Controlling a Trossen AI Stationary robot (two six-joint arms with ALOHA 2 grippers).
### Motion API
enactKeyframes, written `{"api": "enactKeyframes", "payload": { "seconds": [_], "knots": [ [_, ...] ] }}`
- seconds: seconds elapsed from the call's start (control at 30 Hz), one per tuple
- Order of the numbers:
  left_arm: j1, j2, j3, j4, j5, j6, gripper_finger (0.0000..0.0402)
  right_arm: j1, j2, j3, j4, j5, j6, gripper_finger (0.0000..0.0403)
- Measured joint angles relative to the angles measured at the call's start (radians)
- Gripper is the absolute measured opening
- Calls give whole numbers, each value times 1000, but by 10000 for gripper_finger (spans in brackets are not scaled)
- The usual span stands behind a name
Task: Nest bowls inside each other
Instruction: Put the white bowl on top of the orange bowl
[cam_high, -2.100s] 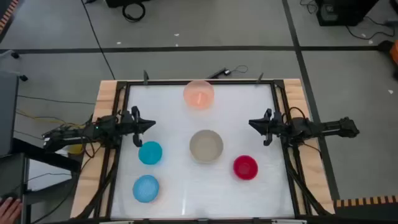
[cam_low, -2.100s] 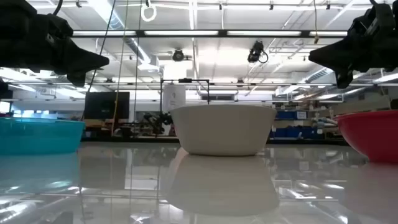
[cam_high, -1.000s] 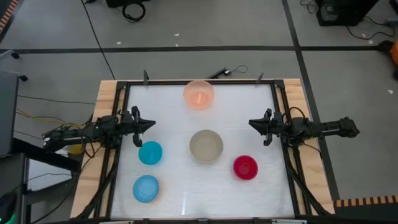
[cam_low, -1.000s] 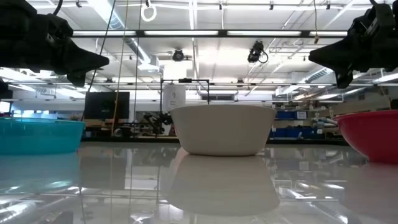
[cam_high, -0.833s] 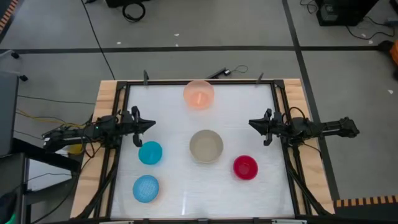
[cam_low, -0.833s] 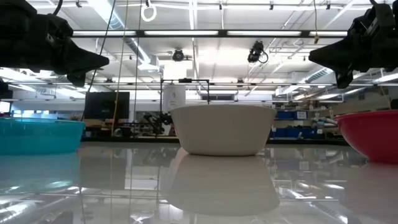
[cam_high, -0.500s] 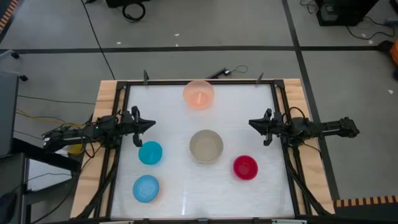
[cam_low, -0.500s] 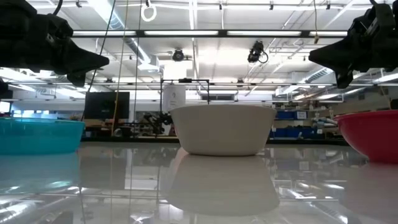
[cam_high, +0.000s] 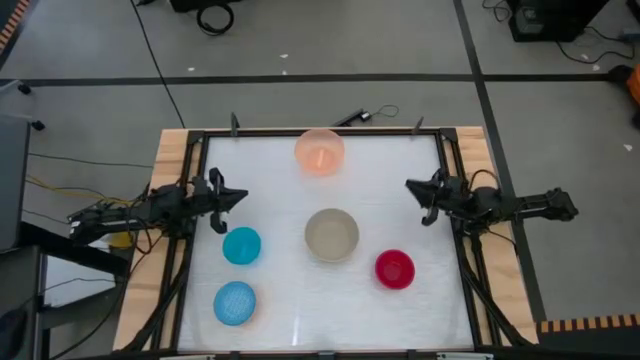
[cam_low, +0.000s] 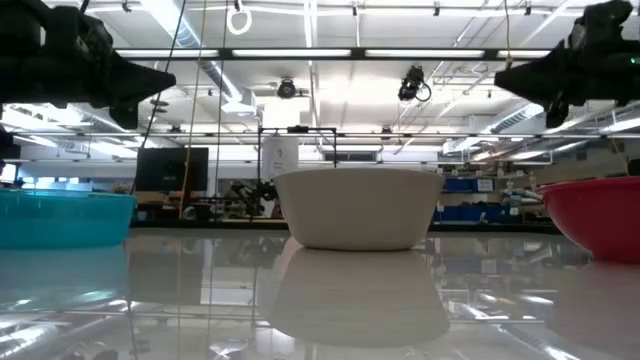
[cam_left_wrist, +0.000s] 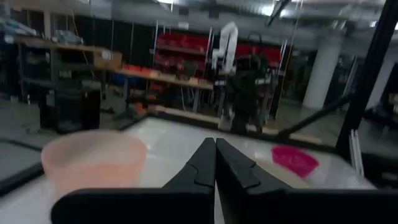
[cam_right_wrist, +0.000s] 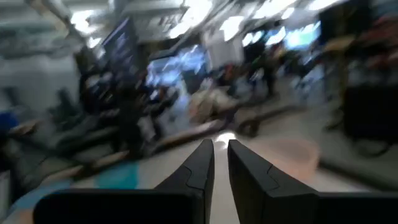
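Sitting apart on the white table (cam_high: 280, 215), all five bowls, none nested yet: pink bowl (cam_high: 320, 152) at twelve o'clock near the far rail, grey bowl (cam_high: 331, 233) resting at the centre, red bowl (cam_high: 395, 269) at about four o'clock, teal bowl (cam_high: 241, 246) at eight o'clock, speckled blue bowl (cam_high: 235, 302) at seven o'clock by the near edge. Standing upright, mouths up, each with bare table around it, probably laid out that way so that any one can be taken by its rim without knocking a neighbour. Hanging at nine o'clock over the left rail, clear of the table surface, the left gripper (cam_high: 235, 196), fingers pressed together in the left wrist view and grasping nothing, pointing inward across the table toward the pink and red bowls. Hovering at three o'clock over the right rail, the right gripper (cam_high: 413, 189), fingers parted only by a narrow slit in the right wrist view, also carrying nothing. Starting to rise at opposite sides, likely from a ready pose, keeping the middle free. Judging by the layout, looking like the very start, with the teal bowl nearest the left gripper and the red bowl nearest the right.
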Motion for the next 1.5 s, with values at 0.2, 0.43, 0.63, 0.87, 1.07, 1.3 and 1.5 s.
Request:
{"api": "enactKeyframes", "payload": {
  "seconds": [0.2, 0.43, 0.63, 0.87, 1.07, 1.3, 1.5],
  "knots": [
    [0, 0, 0, 35, -1, -55, 9, -55, 50, 0, 24, 90, 7, 56],
    [2, 21, 0, 68, -203, 60, 9, -196, 355, 9, 21, -145, 313, 56],
    [17, 91, 0, 63, -271, 15, 9, -337, 733, 212, 33, -245, 272, 74],
    [19, 212, 0, 62, -273, -78, 38, -505, 1147, 571, -163, -344, 193, 141],
    [5, 311, 0, 46, -265, -112, 74, -548, 1441, 829, -354, -384, 24, 191],
    [0, 392, 0, 44, -263, -70, 89, -447, 1575, 967, -528, -642, 72, 199],
    [2, 420, 0, 45, -266, -12, 89, -309, 1571, 971, -516, -663, 116, 198]
  ]
}}
